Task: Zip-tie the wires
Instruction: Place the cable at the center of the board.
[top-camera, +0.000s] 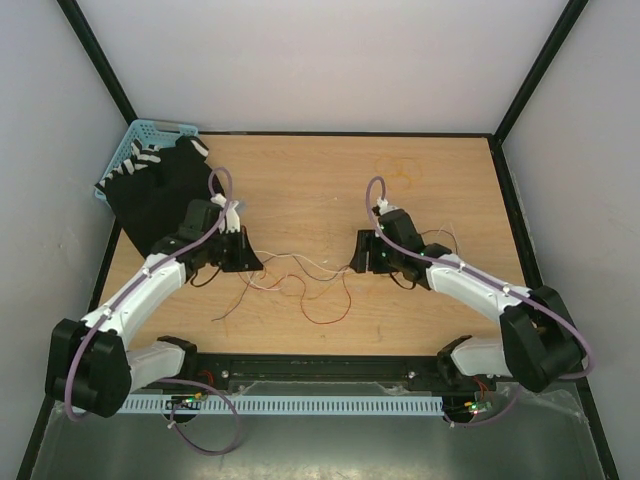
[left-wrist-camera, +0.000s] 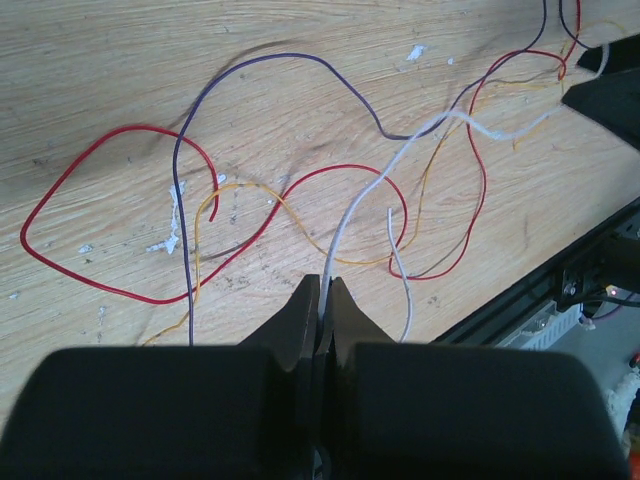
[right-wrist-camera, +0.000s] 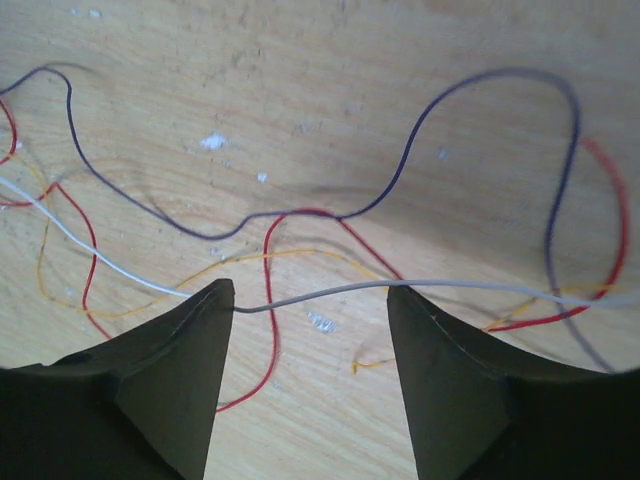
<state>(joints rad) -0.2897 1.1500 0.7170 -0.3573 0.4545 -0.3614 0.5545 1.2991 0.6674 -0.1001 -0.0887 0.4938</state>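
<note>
Left end effector (left-wrist-camera: 322, 288) is closed tight, fingers pressed flat together and pinching a white strand (left-wrist-camera: 372, 183) that comes out right at the tips. From above, the left end effector (top-camera: 243, 252) sits low over the left half of the wooden surface (top-camera: 300, 180), facing the middle. Right end effector (right-wrist-camera: 310, 295) is open, fingers well apart and clamping nothing. The white strand (right-wrist-camera: 320, 290) runs straight across the gap at tip level and touches the tip of one finger. From above, the right end effector (top-camera: 362, 255) sits low on the right half, facing the left one, and the strand spans between the two. The wires (top-camera: 300, 280) lie loose on the surface between and just in front of both end effectors, a flat tangle of red, orange, purple and brown curls. In the left wrist view a red loop (left-wrist-camera: 345, 166) and an orange curl cross just ahead of the closed fingers, and a purple strand arcs over them. A short pale piece (left-wrist-camera: 400, 280) lies just right of the fingers with its free end pointing away from them. I cannot tell if it is the zip tie or the tail of the white strand. In the right wrist view, red and orange strands pass under the gap. A blue basket (top-camera: 150, 128) sits at the far left corner, with a black item (top-camera: 165, 195) leaning out of it onto the surface, well apart from the wires.
</note>
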